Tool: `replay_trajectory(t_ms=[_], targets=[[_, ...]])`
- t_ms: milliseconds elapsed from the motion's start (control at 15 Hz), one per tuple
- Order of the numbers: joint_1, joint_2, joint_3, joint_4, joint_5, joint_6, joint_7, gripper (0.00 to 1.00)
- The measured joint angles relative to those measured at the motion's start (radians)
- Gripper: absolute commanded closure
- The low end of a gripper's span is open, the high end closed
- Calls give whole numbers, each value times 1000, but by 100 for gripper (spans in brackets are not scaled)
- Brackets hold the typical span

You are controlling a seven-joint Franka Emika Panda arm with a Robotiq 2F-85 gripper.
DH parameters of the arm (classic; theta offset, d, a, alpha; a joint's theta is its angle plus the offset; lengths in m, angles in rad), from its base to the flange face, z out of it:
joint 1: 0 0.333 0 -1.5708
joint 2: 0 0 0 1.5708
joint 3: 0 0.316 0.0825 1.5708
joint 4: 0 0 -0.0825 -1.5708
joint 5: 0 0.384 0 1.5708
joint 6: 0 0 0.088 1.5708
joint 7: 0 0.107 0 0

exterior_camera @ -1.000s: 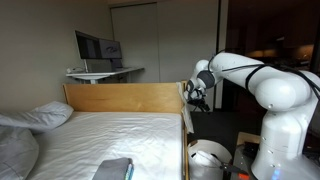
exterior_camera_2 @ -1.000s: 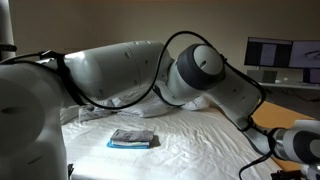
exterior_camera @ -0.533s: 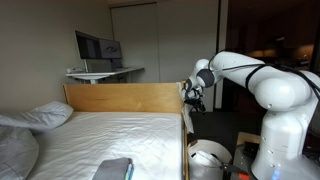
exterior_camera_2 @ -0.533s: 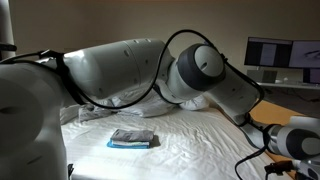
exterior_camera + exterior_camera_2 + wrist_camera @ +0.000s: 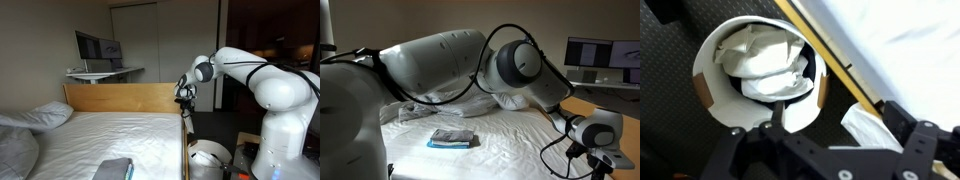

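Hovering claw [image 5: 185,97] beside headboard [image 5: 125,97] end | jaws spread, empty | bin [image 5: 706,60] below

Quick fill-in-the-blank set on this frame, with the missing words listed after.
1. In the wrist view, the round bin on the floor holds crumpled ____ cloth.
2. The folded grey towel lies on the ____.
3. The gripper hangs beside the end of the ____ headboard.
Missing words: white; bed; wooden.
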Motion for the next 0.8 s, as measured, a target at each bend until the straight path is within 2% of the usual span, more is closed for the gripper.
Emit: replay_trajectory(t_ms=[467, 800], targets=[[-15, -80, 164, -123, 20, 0, -297, 0], [-27, -135, 244, -240, 26, -9, -536, 0]])
